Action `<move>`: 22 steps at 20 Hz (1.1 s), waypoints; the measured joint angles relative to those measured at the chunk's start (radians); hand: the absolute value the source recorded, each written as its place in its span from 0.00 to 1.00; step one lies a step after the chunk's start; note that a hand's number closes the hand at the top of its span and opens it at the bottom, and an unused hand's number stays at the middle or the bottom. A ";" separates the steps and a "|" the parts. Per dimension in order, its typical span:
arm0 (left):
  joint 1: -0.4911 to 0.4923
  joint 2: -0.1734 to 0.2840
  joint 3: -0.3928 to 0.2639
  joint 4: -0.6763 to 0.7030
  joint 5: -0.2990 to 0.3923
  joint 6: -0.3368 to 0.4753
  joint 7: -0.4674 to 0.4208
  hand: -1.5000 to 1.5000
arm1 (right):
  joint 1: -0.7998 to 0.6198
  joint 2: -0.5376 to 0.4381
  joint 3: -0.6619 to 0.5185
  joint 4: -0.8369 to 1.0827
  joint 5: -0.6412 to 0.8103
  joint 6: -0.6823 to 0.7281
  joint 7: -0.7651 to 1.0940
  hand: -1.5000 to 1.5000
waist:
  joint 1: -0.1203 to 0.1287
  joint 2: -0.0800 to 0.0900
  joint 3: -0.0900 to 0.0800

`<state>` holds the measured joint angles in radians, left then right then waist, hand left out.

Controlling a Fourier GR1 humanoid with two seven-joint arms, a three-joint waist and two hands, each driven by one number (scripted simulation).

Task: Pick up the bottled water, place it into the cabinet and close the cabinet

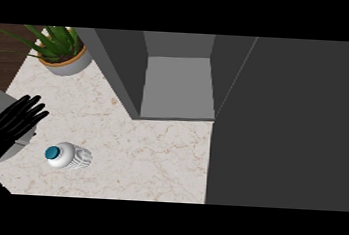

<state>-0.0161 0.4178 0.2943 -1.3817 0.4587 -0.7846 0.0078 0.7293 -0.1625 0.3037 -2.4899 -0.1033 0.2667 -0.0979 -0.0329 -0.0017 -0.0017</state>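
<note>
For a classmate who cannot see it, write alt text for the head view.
A white water bottle with a teal cap stands on the marble counter, just right of the robot's open left hand. Behind it, the grey cabinet stands open, and a potted plant sits at the counter's far left corner.

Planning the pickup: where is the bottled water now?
In the head view, the bottled water stands on the counter at lower left, beside the left hand.

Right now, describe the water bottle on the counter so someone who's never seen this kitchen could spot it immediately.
Start at the pale marble counter, with the open grey cabinet at its back. Go to the counter's front left, just right of the black robot hand. The water bottle stands there, seen from above: white and ribbed with a teal cap, unlike the leafy potted plant in the far left corner.
</note>
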 measured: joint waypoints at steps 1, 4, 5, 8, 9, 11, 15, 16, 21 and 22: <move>-0.005 -0.004 -0.005 0.029 -0.014 -0.009 -0.010 0.00 | 0.020 0.002 0.017 -0.001 0.011 0.000 -0.012 0.00 | 0.000 0.000 0.000; -0.061 -0.023 -0.016 0.159 -0.074 -0.018 -0.056 0.00 | 0.044 -0.006 0.017 -0.001 0.022 0.005 -0.043 0.00 | -0.002 0.001 0.000; -0.066 -0.039 -0.024 0.181 -0.100 -0.011 -0.076 0.00 | 0.060 -0.012 0.016 -0.002 0.024 0.012 -0.057 0.00 | -0.001 0.001 0.000; -0.099 -0.046 -0.028 0.295 -0.186 -0.013 -0.168 0.00 | 0.094 -0.016 0.029 -0.005 0.034 0.013 -0.086 0.00 | -0.002 0.002 -0.001; -0.115 -0.047 -0.032 0.337 -0.214 -0.013 -0.199 0.00 | 0.105 -0.015 0.039 -0.004 0.038 0.012 -0.096 0.00 | -0.004 0.002 -0.001; -0.132 -0.047 -0.043 0.409 -0.268 -0.013 -0.262 0.00 | 0.120 -0.024 0.043 -0.007 0.041 0.015 -0.106 0.00 | -0.005 0.003 -0.002; -0.172 -0.066 -0.076 0.534 -0.358 0.019 -0.361 0.00 | 0.153 -0.035 0.056 -0.007 0.049 0.013 -0.132 0.00 | -0.007 0.004 -0.002; -0.176 -0.068 -0.085 0.560 -0.375 0.023 -0.383 0.00 | 0.168 -0.037 0.062 -0.006 0.052 0.014 -0.148 0.00 | -0.009 0.004 -0.002; -0.198 -0.077 -0.131 0.681 -0.453 0.064 -0.501 0.00 | 0.191 -0.046 0.079 -0.004 0.061 0.010 -0.179 0.00 | -0.013 0.006 -0.004; -0.213 -0.081 -0.137 0.707 -0.461 0.072 -0.513 0.00 | 0.195 -0.051 0.075 -0.003 0.062 0.011 -0.189 0.00 | -0.015 0.006 -0.004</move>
<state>-0.2290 0.3368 0.1574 -0.6743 -0.0024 -0.7126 -0.5050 0.9242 -0.2132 0.3786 -2.4930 -0.0414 0.2779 -0.2868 -0.0475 0.0048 -0.0059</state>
